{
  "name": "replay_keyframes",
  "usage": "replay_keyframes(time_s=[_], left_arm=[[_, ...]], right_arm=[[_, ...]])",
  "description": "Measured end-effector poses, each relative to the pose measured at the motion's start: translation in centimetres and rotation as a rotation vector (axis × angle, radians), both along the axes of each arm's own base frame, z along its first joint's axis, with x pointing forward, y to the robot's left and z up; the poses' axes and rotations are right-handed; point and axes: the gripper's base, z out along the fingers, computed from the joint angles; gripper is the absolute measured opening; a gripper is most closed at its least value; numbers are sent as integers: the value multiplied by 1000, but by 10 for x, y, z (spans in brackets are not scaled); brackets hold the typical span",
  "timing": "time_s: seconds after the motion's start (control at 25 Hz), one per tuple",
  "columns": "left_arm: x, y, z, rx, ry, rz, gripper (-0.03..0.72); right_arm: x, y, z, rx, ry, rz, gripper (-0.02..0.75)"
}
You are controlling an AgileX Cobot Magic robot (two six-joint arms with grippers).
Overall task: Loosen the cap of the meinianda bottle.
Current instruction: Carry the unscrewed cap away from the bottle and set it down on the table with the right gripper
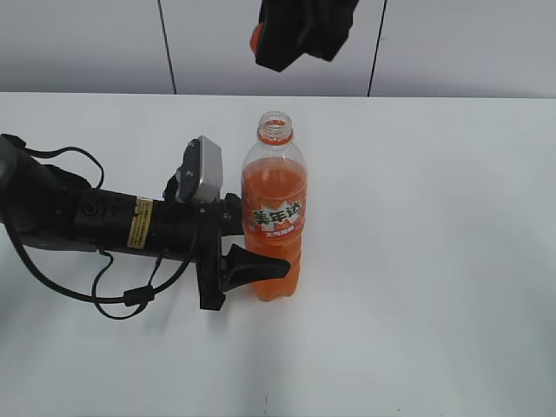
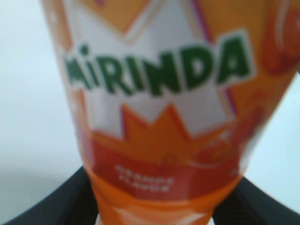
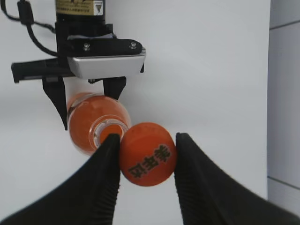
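Nearest the exterior camera, bare white bench [image 1: 417, 347] fills the foreground, with the bottle [image 1: 274, 217] standing upright on it near the middle; every place below is given from that bottle.

Left of the bottle, the left arm lies low along the bench, and its left pincer [image 1: 252, 248] is clamped across the bottle's lower body, at and just under the label. One dark finger [image 1: 254, 266] wraps the front; the other is hidden behind. In the left wrist view the label [image 2: 159, 75] fills the picture, blurred from closeness, with dark finger edges at both bottom corners.

At the bottle itself, the neck [image 1: 275, 127] is open: threads and the orange ring show, and no cap sits on it. The drink reaches up to the shoulder.

Above the bottle, at the top edge of the exterior view, hangs the right pincer [image 1: 295, 35], well clear of the neck. Its right wrist view shows the ribbed fingers [image 3: 101, 183] closed on the sides of the cap [image 3: 147, 153], with the open bottle mouth [image 3: 108, 131] below and just beside it.

By my judgement the loosening is more than done, since the cap is wholly off. The bottle looks fairly heavy with liquid, its thin wall springy and slick, so a squeeze low down could push drink out of the open mouth. The cap is light, stiff and ribbed; its sides give the best hold.
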Motion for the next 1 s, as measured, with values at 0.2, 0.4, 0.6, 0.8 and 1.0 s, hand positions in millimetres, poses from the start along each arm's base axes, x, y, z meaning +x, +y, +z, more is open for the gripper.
replay_keyframes(time_s=[0.2,0.4,0.6,0.8,1.0], left_arm=[[0,0,0,0,-1,0,410],[0,0,0,0,-1,0,410],[0,0,0,0,-1,0,410],[0,0,0,0,-1,0,410],[0,0,0,0,-1,0,410]], right_arm=[[-3,-6,9,84,67,-228,272],[1,-20,23,154,35,-468,272],[14,-57,43,268,23,-691,272],[31,-109,57,343,7,-889,272],[44,-160,62,413,14,-1093,272]])
